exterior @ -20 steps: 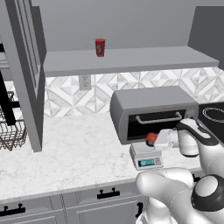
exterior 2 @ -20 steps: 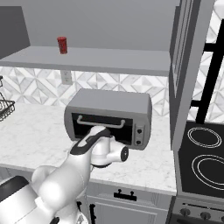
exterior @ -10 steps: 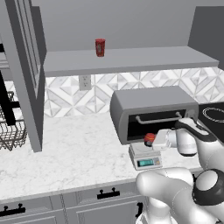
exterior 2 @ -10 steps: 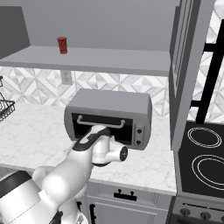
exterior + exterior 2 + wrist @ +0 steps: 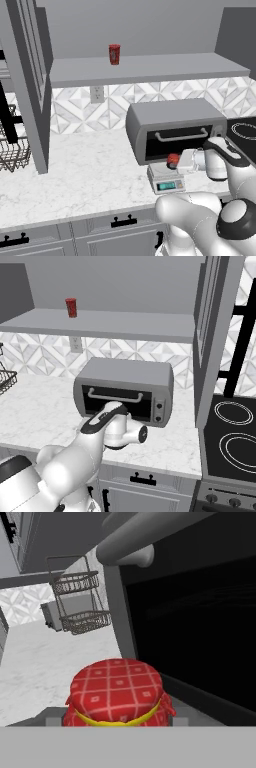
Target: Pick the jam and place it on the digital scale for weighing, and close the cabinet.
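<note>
- Left base view: I have the jam point(image 5: 173, 160) held just above the digital scale point(image 5: 166, 179), which sits on the counter point(image 5: 90, 175) at the near edge, right in front of the toaster oven point(image 5: 175, 129). The gripper point(image 5: 178, 161) reaches in from the right and is clamped on the jar. To finish this step well, I judge I should lower straight down until the jar rests flat on the platform, centred over it, and only then release, keeping clear of the oven door behind.
- Left base view also gives me the cabinet point(image 5: 30, 85) at far left, its door swung out toward me, so closing it is not yet done. A red can point(image 5: 114, 54) stands on the shelf point(image 5: 145, 67), well apart from my work.
- Right base view: my arm blocks the jar and the scale here; I see the toaster oven point(image 5: 125, 388) from its other side and the stove point(image 5: 235, 438) to the right, which the left view barely catches.
- Hand view: the jam point(image 5: 117, 694) sits close in, its red checked cloth top and yellow band plain, detail neither base view offers. The oven's dark door point(image 5: 195, 627) stands just behind it, and a wire basket rack point(image 5: 80, 602) is far off along the counter.
</note>
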